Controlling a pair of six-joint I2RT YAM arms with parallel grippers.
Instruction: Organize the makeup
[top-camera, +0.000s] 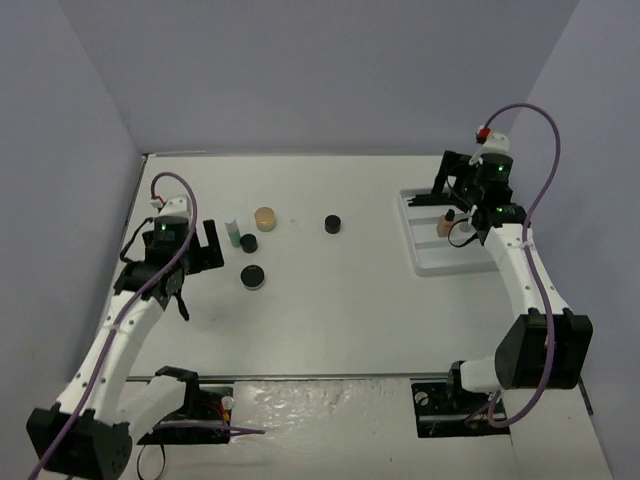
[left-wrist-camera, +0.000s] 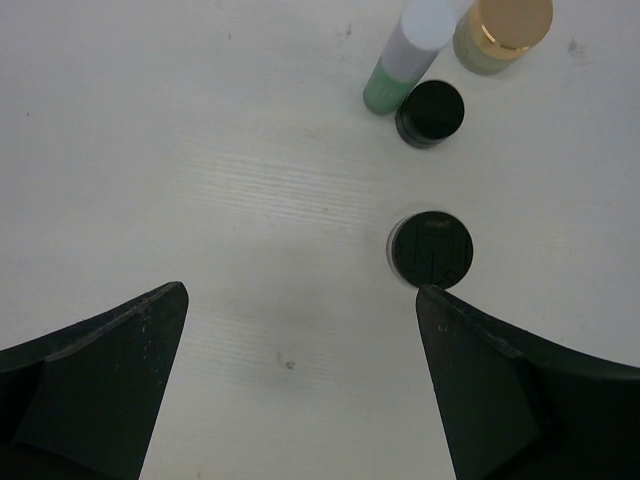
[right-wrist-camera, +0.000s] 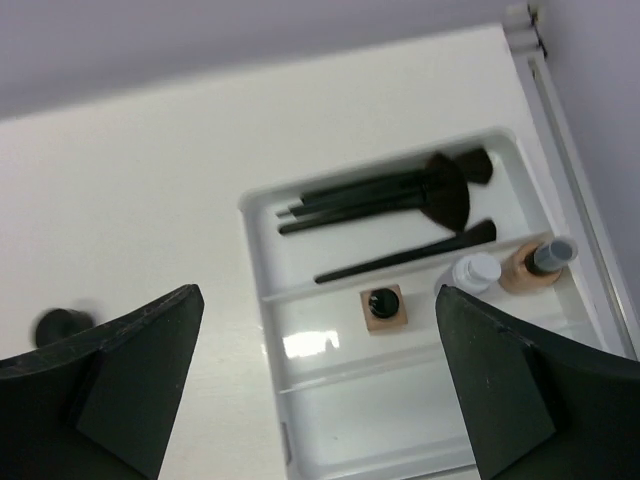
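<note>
**While both grippers hang open, makeup lies split between table and tray**

Where the two arm bases bolt to the near edge, purple cables (top-camera: 540, 290) loop up along the arms above a white table (top-camera: 340, 300) with a faint grain and a few small specks. Lavender-grey walls (top-camera: 320, 70) close it in on three sides.

The left gripper (left-wrist-camera: 302, 292) hovers over bare tabletop, its fingers spread and holding nothing. Just beyond its right fingertip sits a flat black jar (left-wrist-camera: 430, 250); a raised mark on the lid is too dim to read. Farther on stands a small black jar (left-wrist-camera: 430, 112), with a green bottle (left-wrist-camera: 392, 82) with a pale cap just beside it. Any lettering on the bottle is illegible. A tan jar (left-wrist-camera: 503, 32) with a golden lid is cut off by the frame's top edge. Well apart to the right, a lone black jar (top-camera: 332, 224) stands mid-table.

The right gripper (right-wrist-camera: 318, 300) hangs above the white tray (right-wrist-camera: 330, 420), released and empty. In the tray's middle compartment stand a square tan bottle (right-wrist-camera: 383, 307), a pale-capped bottle (right-wrist-camera: 475, 270) and a tan bottle (right-wrist-camera: 535, 265). The far compartment holds black brushes (right-wrist-camera: 385, 195) lying lengthwise. From the top camera the right wrist hides part of the tray.
</note>
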